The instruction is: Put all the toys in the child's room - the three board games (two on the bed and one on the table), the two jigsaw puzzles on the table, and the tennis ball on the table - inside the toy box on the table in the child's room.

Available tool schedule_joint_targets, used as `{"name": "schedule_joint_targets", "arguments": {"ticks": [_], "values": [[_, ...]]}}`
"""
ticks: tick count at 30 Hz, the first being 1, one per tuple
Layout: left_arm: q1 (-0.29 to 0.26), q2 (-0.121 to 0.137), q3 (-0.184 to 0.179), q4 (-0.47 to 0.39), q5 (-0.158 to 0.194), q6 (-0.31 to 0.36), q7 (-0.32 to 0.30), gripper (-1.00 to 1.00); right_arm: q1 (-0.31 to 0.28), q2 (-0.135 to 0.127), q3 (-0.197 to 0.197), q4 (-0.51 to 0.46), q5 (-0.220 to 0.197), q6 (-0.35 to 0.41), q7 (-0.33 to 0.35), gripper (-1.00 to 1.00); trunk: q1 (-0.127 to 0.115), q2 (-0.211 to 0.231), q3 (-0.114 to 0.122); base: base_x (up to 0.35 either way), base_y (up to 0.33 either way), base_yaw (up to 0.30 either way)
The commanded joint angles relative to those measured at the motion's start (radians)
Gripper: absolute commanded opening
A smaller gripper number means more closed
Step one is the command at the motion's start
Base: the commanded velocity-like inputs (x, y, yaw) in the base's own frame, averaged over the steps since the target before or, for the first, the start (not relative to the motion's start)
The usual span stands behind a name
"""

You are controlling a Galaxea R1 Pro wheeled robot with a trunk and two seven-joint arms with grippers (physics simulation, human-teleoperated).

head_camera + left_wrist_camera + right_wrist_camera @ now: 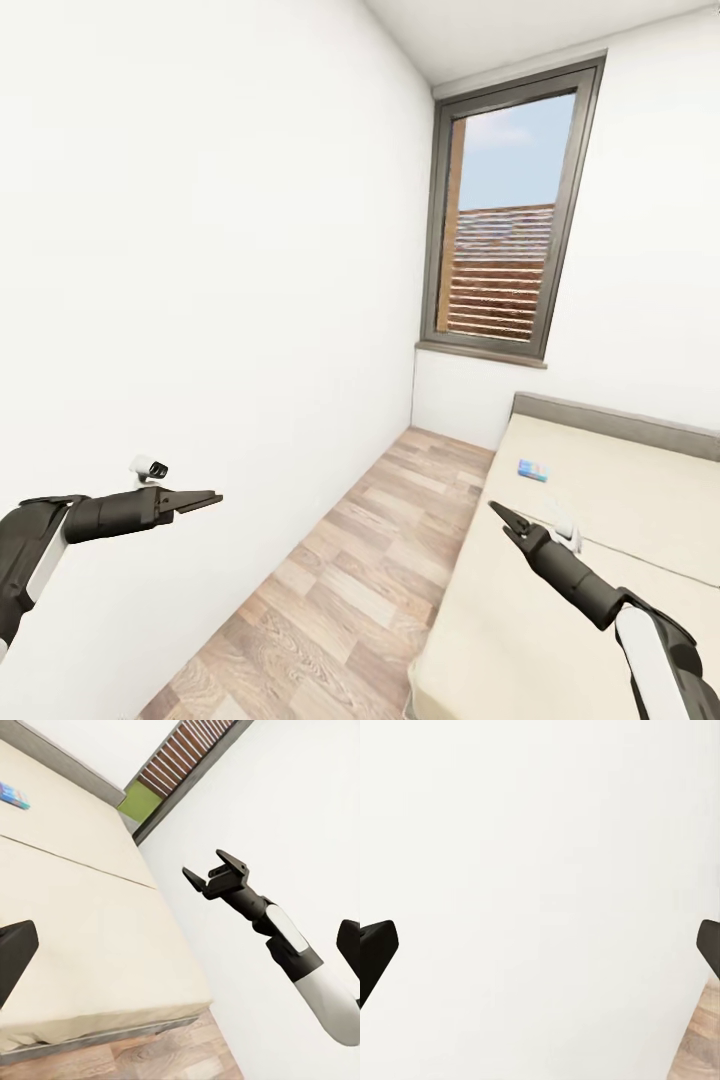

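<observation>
Head camera looks down the room toward the window [505, 215], wall left, bed [560, 620] right. Left wrist camera faces across the bed, catching the right gripper [215, 874]. Right wrist camera faces the white wall [540, 870] close up.

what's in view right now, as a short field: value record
room: white walls, wood-plank floor, dark-framed window
bed: beige, grey headboard, on the robot's right
board game: small blue box lying flat on the bed, near the headboard
left gripper: open, empty, in the air by the left wall
right gripper: open, empty, raised over the bed's near edge
contact: neither gripper touches the board game
</observation>
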State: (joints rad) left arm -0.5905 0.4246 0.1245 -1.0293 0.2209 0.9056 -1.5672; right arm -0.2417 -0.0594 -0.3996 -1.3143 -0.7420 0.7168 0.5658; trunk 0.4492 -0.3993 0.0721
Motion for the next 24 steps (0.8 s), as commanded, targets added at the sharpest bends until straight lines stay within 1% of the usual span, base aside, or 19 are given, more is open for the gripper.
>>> {"name": "schedule_joint_targets", "arguments": {"ticks": [1,8,11,18,24], "values": [[0.000,0.000,0.000,0.000,0.000,0.011,-0.004,1.00,-0.001,0.000,-0.002,0.001,-0.003,0.007,0.001,1.00,0.001,-0.001,-0.002,0.258,0.075,-0.115],[0.000,0.000,0.000,0.000,0.000,0.011,-0.004,1.00,-0.001,0.000,-0.002,0.003,-0.003,0.008,0.001,1.00,0.001,-0.001,-0.012,0.268,0.044,-0.127],[0.000,0.000,0.000,0.000,0.001,0.010,-0.004,1.00,-0.001,0.000,-0.004,0.003,-0.003,0.008,0.001,1.00,0.001,-0.001,-0.017,0.176,0.010,-0.150],[0.000,0.000,0.000,0.000,0.003,0.011,-0.004,1.00,-0.001,0.000,-0.022,0.003,-0.003,0.009,0.002,1.00,0.001,-0.001,-0.024,0.046,0.002,-0.183],[0.000,0.000,0.000,0.000,0.003,0.011,-0.004,1.00,-0.001,0.000,-0.025,0.003,-0.004,0.009,0.002,1.00,0.001,-0.001,-0.029,0.006,0.000,-0.227]]}}
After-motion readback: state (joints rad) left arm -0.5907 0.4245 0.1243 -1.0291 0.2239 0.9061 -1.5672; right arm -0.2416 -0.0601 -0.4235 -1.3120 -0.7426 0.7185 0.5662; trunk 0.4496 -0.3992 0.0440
